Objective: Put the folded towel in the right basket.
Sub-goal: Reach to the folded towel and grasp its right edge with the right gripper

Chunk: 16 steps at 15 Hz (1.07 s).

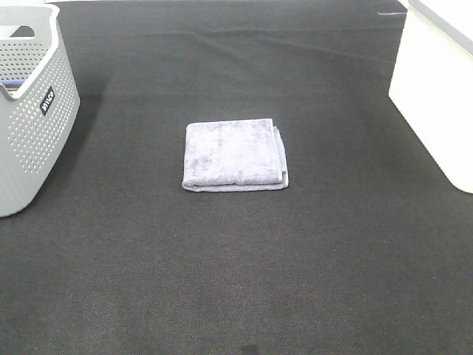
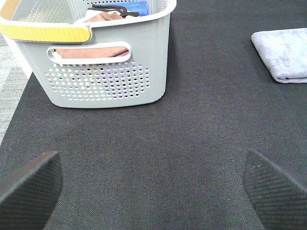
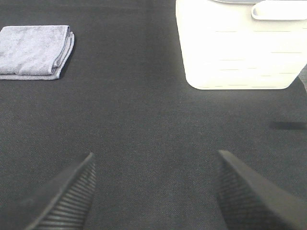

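Observation:
A folded lavender-grey towel point(image 1: 235, 155) lies flat on the black mat in the middle of the table. It also shows in the left wrist view point(image 2: 284, 53) and the right wrist view point(image 3: 34, 51). The right basket point(image 1: 436, 89) is white and stands at the right edge; the right wrist view shows its wall point(image 3: 237, 52). My left gripper point(image 2: 153, 184) is open and empty over bare mat. My right gripper point(image 3: 156, 191) is open and empty over bare mat. Neither arm shows in the exterior high view.
A grey perforated basket point(image 1: 33, 111) stands at the left edge; in the left wrist view point(image 2: 110, 72) it holds brown and blue cloths. The black mat point(image 1: 236, 281) covers the table.

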### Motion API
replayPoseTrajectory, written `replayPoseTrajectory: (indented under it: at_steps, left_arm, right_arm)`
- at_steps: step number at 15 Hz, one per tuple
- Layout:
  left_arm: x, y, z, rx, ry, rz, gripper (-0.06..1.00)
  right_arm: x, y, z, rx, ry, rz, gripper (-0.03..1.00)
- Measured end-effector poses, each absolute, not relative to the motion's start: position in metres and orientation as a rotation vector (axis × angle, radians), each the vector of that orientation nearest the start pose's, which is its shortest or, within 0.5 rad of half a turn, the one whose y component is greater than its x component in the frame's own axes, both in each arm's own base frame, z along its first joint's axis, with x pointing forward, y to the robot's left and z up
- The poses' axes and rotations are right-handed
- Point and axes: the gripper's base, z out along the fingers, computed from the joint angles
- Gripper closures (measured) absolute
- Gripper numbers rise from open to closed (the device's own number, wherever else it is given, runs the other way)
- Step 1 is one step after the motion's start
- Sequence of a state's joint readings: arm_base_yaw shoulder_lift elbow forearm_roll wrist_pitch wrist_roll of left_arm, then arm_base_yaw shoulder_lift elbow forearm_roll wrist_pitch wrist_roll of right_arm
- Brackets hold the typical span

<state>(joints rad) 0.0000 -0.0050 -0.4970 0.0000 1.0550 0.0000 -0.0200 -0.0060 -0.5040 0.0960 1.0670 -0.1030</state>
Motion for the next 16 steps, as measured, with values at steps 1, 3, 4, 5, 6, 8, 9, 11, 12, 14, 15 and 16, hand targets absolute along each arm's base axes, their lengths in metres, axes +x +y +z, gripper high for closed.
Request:
replayPoseTrajectory:
  at_steps: [1,3,4,5,6,8,9,11,12,14,15,16]
  left_arm:
    - [-0.0051,0.0,0.2769,0.0,2.037,0.0,-0.03]
    - [-0.0051,0.0,0.2769,0.0,2.037,0.0,-0.03]
    - [-0.0051,0.0,0.2769,0.0,2.037,0.0,-0.03]
    - [-0.0051,0.0,0.2769,0.0,2.037,0.0,-0.03]
    - [-0.0051,0.0,0.2769,0.0,2.037,0.0,-0.03]
    - [-0.0051,0.0,0.2769,0.0,2.037,0.0,-0.03]
    - [-0.0051,0.0,0.2769,0.0,2.037,0.0,-0.03]
    - [-0.0051,0.0,0.2769,0.0,2.037,0.0,-0.03]
    - [-0.0051,0.0,0.2769,0.0,2.037,0.0,-0.03]
    - [-0.0051,0.0,0.2769,0.0,2.037,0.0,-0.03]
    - [-0.0051,0.0,0.2769,0.0,2.037,0.0,-0.03]
    - [-0.0051,0.0,0.2769,0.0,2.037,0.0,-0.03]
  right_arm:
    - [-0.0066,0.0078,0.2781,-0.09,2.035,0.038,0.31]
    - [-0.0066,0.0078,0.2781,-0.09,2.035,0.038,0.31]
    - [-0.0066,0.0078,0.2781,-0.09,2.035,0.038,0.31]
    - [-0.0066,0.0078,0.2781,-0.09,2.035,0.038,0.31]
    - [-0.0066,0.0078,0.2781,-0.09,2.035,0.038,0.31]
    - [-0.0066,0.0078,0.2781,-0.09,2.035,0.038,0.31]
    - [-0.0066,0.0078,0.2781,-0.09,2.035,0.038,0.31]
    - [-0.0066,0.0078,0.2781,-0.09,2.035,0.038,0.31]
    - [-0.0066,0.0078,0.2781,-0.09,2.035,0.038,0.31]
    - [-0.0066,0.0078,0.2781,-0.09,2.035,0.038,0.31]
    - [-0.0066,0.0078,0.2781,-0.09,2.035,0.038,0.31]
    - [-0.0066,0.0078,0.2781,-0.09,2.035,0.038,0.31]
